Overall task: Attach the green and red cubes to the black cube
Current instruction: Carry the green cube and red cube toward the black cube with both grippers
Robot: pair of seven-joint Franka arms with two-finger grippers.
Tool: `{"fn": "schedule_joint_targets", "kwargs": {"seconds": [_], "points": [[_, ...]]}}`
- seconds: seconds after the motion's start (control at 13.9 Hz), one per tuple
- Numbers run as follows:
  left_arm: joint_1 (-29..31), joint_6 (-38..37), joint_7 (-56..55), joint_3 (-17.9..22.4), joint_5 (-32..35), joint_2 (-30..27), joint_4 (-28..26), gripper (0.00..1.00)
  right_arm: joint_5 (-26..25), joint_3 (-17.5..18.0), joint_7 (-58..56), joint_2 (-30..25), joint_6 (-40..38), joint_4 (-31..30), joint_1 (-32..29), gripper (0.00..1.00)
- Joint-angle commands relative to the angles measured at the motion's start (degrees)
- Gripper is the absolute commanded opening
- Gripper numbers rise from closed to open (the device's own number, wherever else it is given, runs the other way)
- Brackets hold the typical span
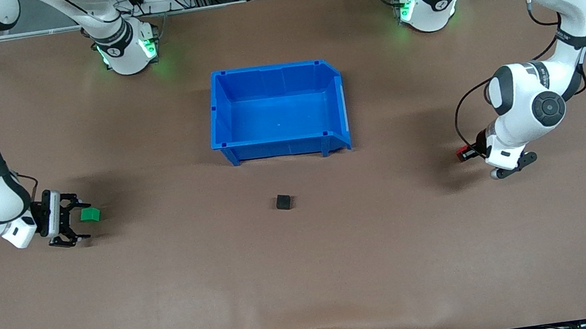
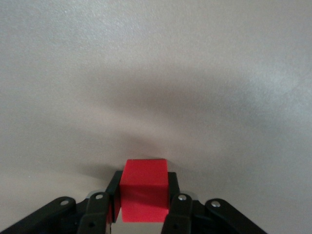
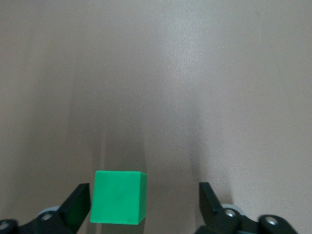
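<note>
The black cube lies on the brown table, nearer to the front camera than the blue bin. The green cube lies on the table toward the right arm's end. My right gripper is open around it; in the right wrist view the green cube sits close beside one finger, with a wide gap to the other, and the gripper is low over the table. My left gripper is shut on the red cube at the left arm's end of the table. The left wrist view shows the red cube clamped between the left gripper's fingers.
The blue bin stands open and empty at the table's middle, between the two robot bases. The brown mat is smooth near the front edge.
</note>
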Motion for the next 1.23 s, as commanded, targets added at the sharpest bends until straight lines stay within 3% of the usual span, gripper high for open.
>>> {"fn": "schedule_joint_targets", "kwargs": {"seconds": [0.0, 0.36, 0.65, 0.87, 1.15], "points": [[0.3, 0.5, -2.9, -0.5, 1.1, 1.0, 1.3, 0.0, -2.4, -2.2, 1.6, -0.3, 0.1, 0.1, 2.4, 0.0], [-1.0, 0.2, -11.1, -1.1, 0.7, 0.5, 3.7, 0.0, -3.1, -3.2, 5.5, -1.3, 0.0, 1.4, 4.9, 0.0], [-5.8, -0.3, -23.3, -1.1, 0.6, 0.5, 7.4, 0.0, -9.8, -4.0, 19.2, -3.1, -1.3, 5.5, 11.2, 0.0], [-7.6, -1.2, -28.1, -1.1, 0.5, 2.4, 10.8, 0.0, -8.9, -3.7, 23.7, -2.4, -2.5, 7.4, 16.2, 0.0], [-11.3, -9.6, -36.4, -1.1, 0.4, 6.2, 20.2, 0.0, -6.0, -1.8, 31.0, -2.4, -2.4, 7.1, 21.0, 0.0]]}}
